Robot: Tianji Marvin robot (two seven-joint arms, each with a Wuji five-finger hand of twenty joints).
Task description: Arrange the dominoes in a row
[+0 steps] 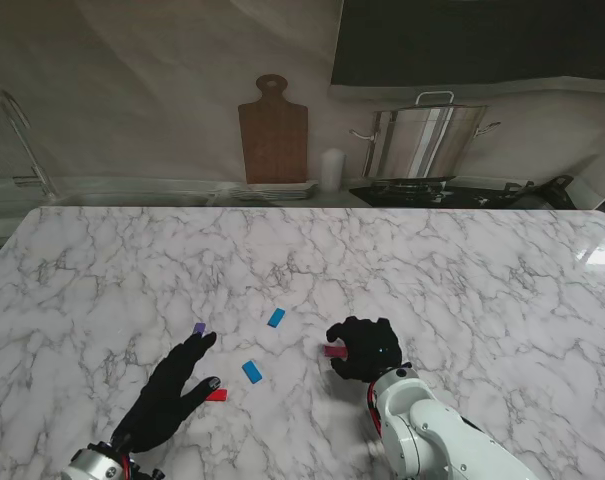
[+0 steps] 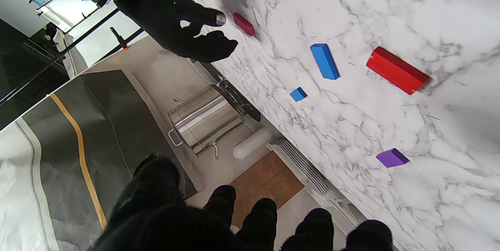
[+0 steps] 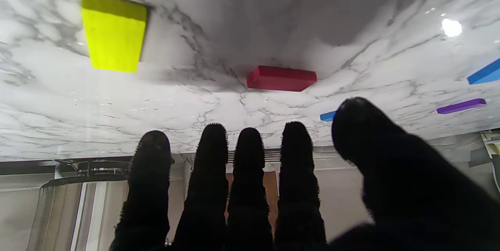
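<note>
Stand view: yellow domino (image 3: 113, 32) hidden beneath right hand (image 1: 365, 346), both hands' fingers spread, gripping nothing.

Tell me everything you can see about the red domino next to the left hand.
The red domino is a small, plain bright-red rectangular block, solid and matte, with no markings visible. It lies flat on its broad face on the marble table, alone and apart from the other blocks. The left hand is open beside it, one fingertip close to its end; whether they touch is unclear.
</note>
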